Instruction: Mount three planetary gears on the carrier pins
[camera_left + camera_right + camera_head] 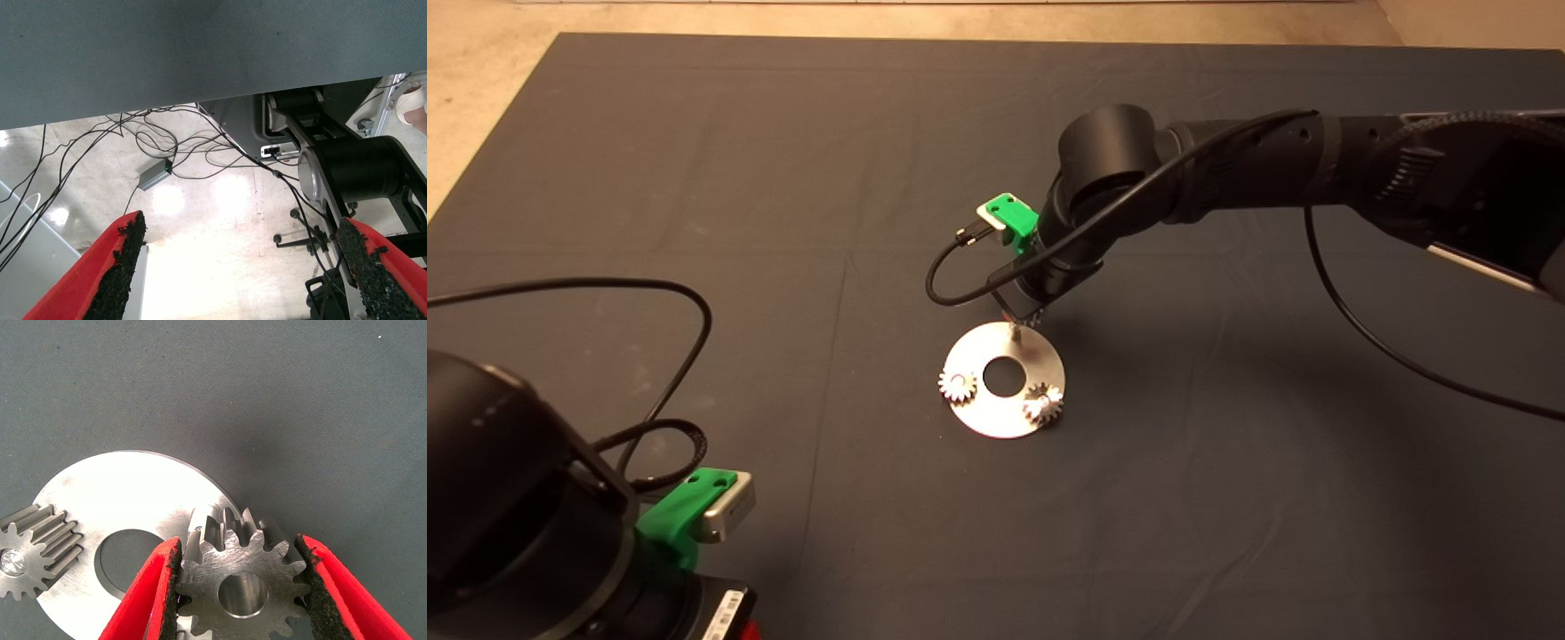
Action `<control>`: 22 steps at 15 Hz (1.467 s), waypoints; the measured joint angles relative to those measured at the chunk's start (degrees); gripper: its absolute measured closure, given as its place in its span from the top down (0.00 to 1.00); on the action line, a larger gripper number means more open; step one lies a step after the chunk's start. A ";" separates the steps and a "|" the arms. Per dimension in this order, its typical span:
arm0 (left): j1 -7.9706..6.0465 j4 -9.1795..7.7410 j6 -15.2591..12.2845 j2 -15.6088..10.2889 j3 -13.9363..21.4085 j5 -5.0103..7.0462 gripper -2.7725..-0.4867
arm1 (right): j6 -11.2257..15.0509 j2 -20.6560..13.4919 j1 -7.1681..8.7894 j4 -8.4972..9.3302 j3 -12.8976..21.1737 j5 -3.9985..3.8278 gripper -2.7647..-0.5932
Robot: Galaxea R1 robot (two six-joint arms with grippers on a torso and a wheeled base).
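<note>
Parking our left claw (720,502) at the bench's lower left edge, we are keeping it out of the work, its red fingers (117,267) spread wide and empty. Its wrist view is showing only the mat's edge, a pale floor, loose cables and a stand beyond.

Moving rightward to the middle of the dark mat (694,178), we are looking at the silver carrier disc (996,422) lying flat. One planetary gear (957,385) is already sitting on the left pin and a second gear (1043,403) on the nearer right pin, so two of the three appear done.

Further right, our right arm is reaching in from the side, and the right claw (237,587) is gripping the third gear (243,580) by its toothed flanks, flat-face up. We judge that this hold is keeping the bore level and clear, so it can slide down over the remaining far pin (1015,335). In the wrist view the bore is showing bright metal inside, but the gear is still beside that pin, not yet over it.

The mat is lightly creased, covering the bench, with beige floor showing past its far edge.
</note>
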 joint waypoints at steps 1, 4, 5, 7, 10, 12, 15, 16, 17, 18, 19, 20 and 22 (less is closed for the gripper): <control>0.00 0.00 0.00 0.00 0.00 0.00 0.68 | 0.00 0.00 0.00 -0.02 0.00 0.00 0.23; 0.00 0.00 0.00 0.00 0.00 0.00 0.68 | 0.00 0.00 -0.02 -0.02 0.00 -0.02 0.23; 0.00 0.00 0.00 0.00 0.00 0.00 0.68 | 0.00 0.00 -0.05 -0.02 0.05 -0.03 0.23; 0.00 0.00 0.00 0.00 0.00 0.00 0.68 | 0.00 0.01 -0.18 -0.02 0.20 -0.01 0.23; 0.00 0.00 0.00 0.00 0.00 0.00 0.68 | 0.00 0.01 -0.50 -0.02 0.28 -0.01 0.23; 0.00 0.00 0.00 0.00 0.00 0.00 0.68 | 0.00 0.01 -0.50 -0.05 0.28 -0.01 0.23; 0.01 0.00 0.00 0.00 0.00 0.00 0.68 | 0.00 0.04 -0.50 -0.10 0.28 -0.04 0.23; 0.00 0.00 0.00 0.00 0.00 0.00 0.68 | 0.00 0.04 -0.50 -0.10 0.28 -0.01 0.23; 0.00 0.00 0.00 0.00 0.00 0.00 0.68 | 0.00 0.15 -0.50 -0.11 0.28 -0.09 0.23; 0.00 0.00 0.00 0.00 0.00 0.00 0.68 | 0.00 0.36 -0.50 -0.13 0.28 -0.15 0.23; 0.00 0.00 0.00 0.00 0.00 -0.02 0.68 | -0.02 0.69 -0.50 -0.21 0.28 -0.17 0.23; 0.00 -0.02 0.00 0.00 0.00 0.00 0.68 | -0.02 1.00 -0.50 -0.24 0.28 -0.15 0.23; 0.00 -0.01 0.00 0.00 0.00 -0.01 0.68 | -0.02 1.44 -0.52 -0.24 0.28 -0.15 0.23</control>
